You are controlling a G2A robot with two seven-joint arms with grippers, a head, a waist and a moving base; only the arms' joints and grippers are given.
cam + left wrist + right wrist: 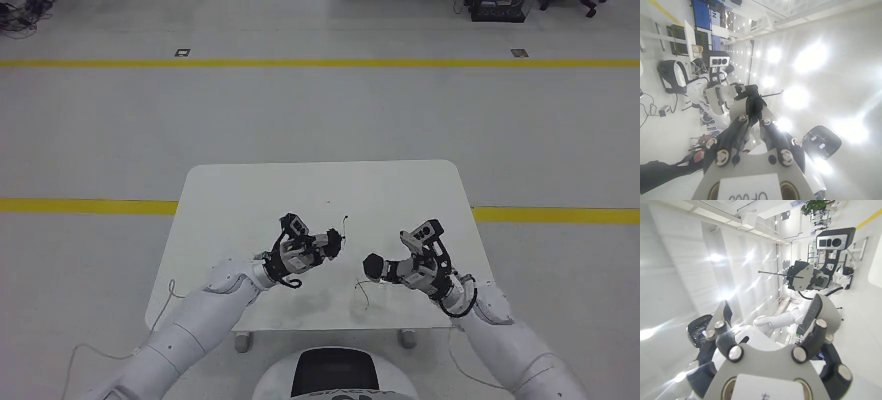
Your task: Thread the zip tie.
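A thin black zip tie [344, 224] is pinched in my left gripper [337, 239], which is shut on it above the middle of the white table [240, 200]. In the left wrist view the tie [772, 94] sticks out sideways past the closed fingertips [755, 106]. My right gripper [374, 266] hangs a short way to the right of it, open and holding nothing. In the right wrist view its two fingers stand wide apart [768, 311], and beyond them the left gripper [799, 276] holds the tie [772, 273], whose head end points away from the gripper.
A thin dark line [361, 291] lies on the table near its front edge, under the right gripper; I cannot tell whether it is a second tie or a shadow. Grey floor with yellow lines [320, 63] surrounds the table.
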